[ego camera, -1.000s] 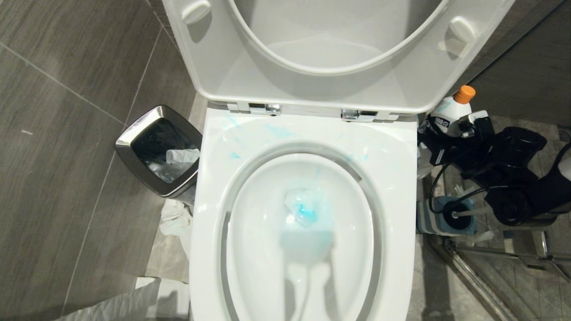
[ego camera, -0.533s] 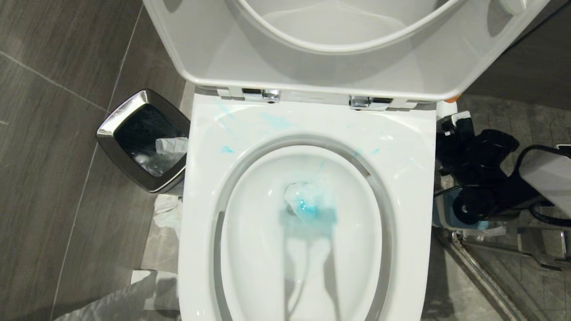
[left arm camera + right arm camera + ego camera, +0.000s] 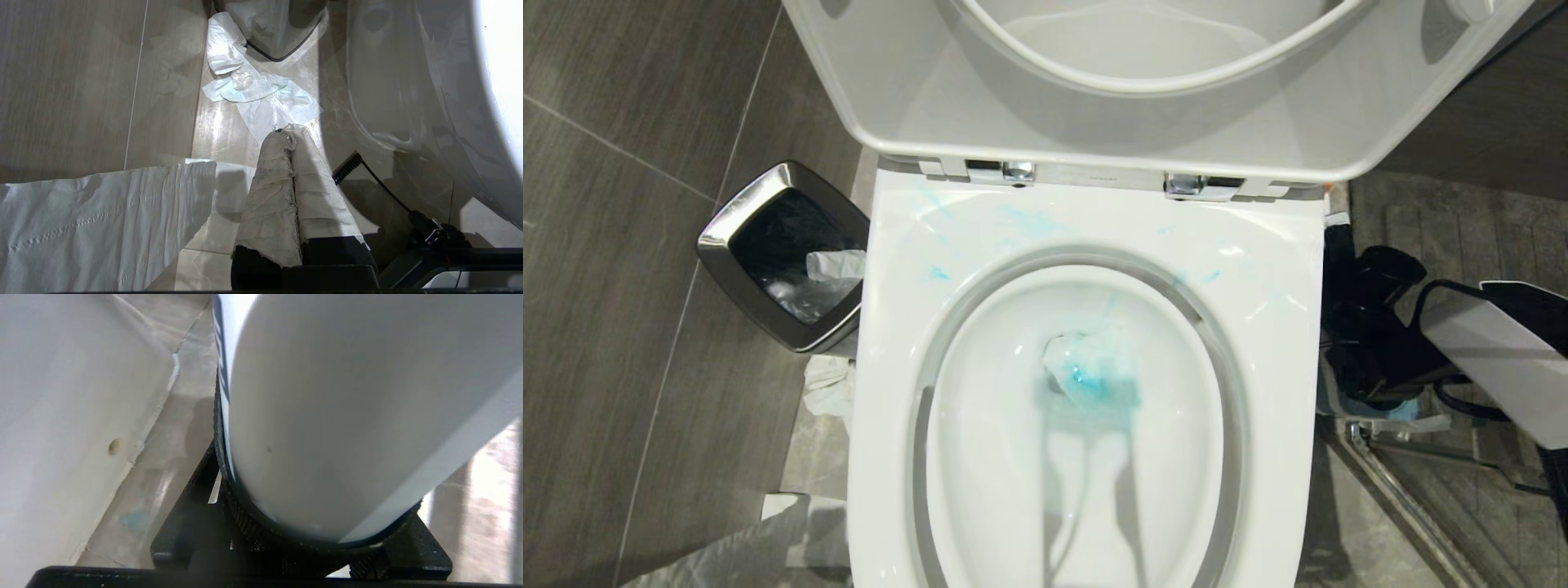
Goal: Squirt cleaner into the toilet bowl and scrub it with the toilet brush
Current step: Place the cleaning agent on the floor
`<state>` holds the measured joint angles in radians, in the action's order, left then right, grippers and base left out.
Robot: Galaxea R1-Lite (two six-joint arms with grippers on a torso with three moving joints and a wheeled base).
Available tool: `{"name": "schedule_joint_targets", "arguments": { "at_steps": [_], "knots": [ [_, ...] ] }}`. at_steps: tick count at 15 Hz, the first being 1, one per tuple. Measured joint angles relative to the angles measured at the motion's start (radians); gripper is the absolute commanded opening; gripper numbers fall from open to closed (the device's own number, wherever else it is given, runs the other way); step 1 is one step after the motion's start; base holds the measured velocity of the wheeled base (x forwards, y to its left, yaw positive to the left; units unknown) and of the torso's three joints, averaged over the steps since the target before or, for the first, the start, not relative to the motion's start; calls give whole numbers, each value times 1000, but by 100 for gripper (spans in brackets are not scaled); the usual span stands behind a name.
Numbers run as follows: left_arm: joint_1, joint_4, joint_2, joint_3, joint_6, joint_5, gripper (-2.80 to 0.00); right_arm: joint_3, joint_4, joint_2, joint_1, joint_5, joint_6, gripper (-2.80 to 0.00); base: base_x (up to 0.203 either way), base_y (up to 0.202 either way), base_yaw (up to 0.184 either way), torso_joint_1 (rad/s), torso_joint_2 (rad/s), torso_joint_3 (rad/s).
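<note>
The white toilet bowl [image 3: 1282, 343] fills the head view, seat and lid raised. Turquoise cleaner [image 3: 1094, 385] tints the water around a wad of paper, and thin smears [image 3: 1029, 220] streak the back rim. My right gripper [image 3: 1368, 327] hangs low beside the bowl's right side, shut on a white cleaner bottle [image 3: 335, 416] that fills the right wrist view. A bit of the blue brush holder [image 3: 1398, 411] peeks out under that arm; the toilet brush itself is hidden. My left gripper [image 3: 288, 132], its fingers wrapped in white paper, is shut and parked low over the floor left of the bowl.
A square steel bin [image 3: 719, 237] with a black liner stands left of the bowl. Crumpled tissue [image 3: 829, 392] and a white paper sheet [image 3: 752, 547] lie on the floor. A chrome shower-door rail [image 3: 1409, 510] runs along the floor at the right.
The head camera has dipped closer, shifting the whole scene. My right arm has swung lower beside the bowl, and the bottle's orange cap has gone out of sight behind the lid.
</note>
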<state>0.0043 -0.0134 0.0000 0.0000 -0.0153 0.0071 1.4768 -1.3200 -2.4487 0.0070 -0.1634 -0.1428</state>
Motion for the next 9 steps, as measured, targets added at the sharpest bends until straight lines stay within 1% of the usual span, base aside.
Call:
{"name": "schedule_joint_targets", "arguments": {
  "at_steps": [4,6,9],
  "knots": [
    [0,0,0,0,0,0,-280,87,15,-49,7,3,0,-280,0,0,0,0,0,0],
    [0,0,0,0,0,0,-280,150,18,-76,12,20,-3,-280,0,0,0,0,0,0],
    [0,0,0,0,0,0,-280,202,15,-106,30,30,-34,-280,0,0,0,0,0,0]
  ]
}}
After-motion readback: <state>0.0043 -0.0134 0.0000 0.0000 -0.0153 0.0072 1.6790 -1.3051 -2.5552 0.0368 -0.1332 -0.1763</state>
